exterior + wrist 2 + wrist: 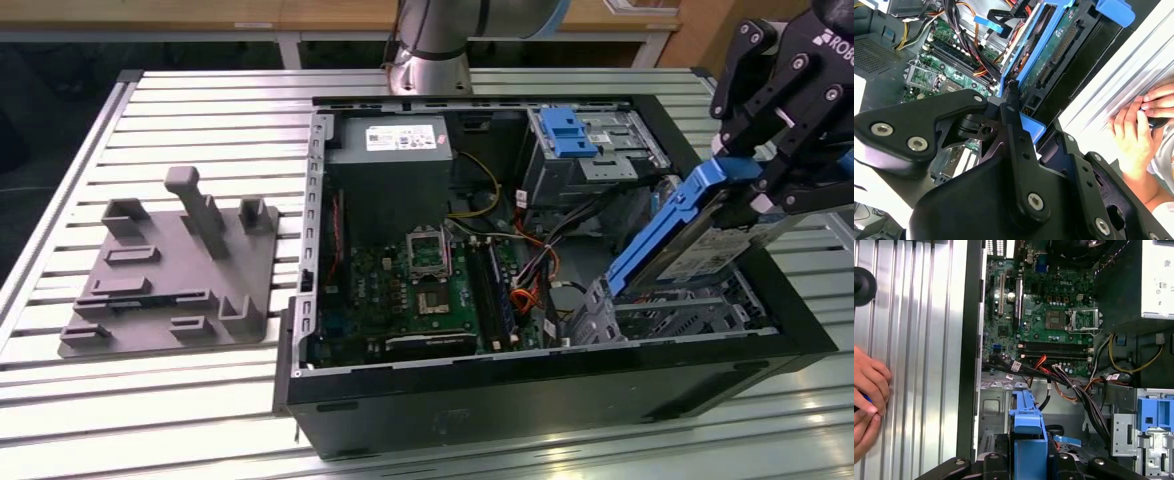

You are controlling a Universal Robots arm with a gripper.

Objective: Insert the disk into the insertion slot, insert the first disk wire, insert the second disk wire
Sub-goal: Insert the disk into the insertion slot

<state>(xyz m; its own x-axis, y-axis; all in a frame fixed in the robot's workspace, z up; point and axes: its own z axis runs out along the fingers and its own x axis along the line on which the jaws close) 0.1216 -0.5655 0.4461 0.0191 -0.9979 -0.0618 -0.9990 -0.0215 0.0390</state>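
Note:
My gripper [750, 192] is shut on the disk [697, 243], a grey drive in a bright blue carrier. The disk hangs tilted, lower end down, over the case's near corner at the exterior view's right. Its lower edge sits at the mouth of the insertion slot [683, 316], a silver perforated cage; I cannot tell how far it is in. The second wrist view shows the disk's [1053, 56] connector edge and blue frame running away from my fingers. In the first wrist view the carrier [1028, 429] points toward the silver cage [995, 404].
The open black computer case [534, 385] holds the green motherboard [414, 290], loose cable bundles [1074, 385] and a taller bay with a blue latch [566, 131]. A grey fixture block [174, 270] lies at the exterior view's left. A person's hand [1136, 130] rests on the slatted table beside the case.

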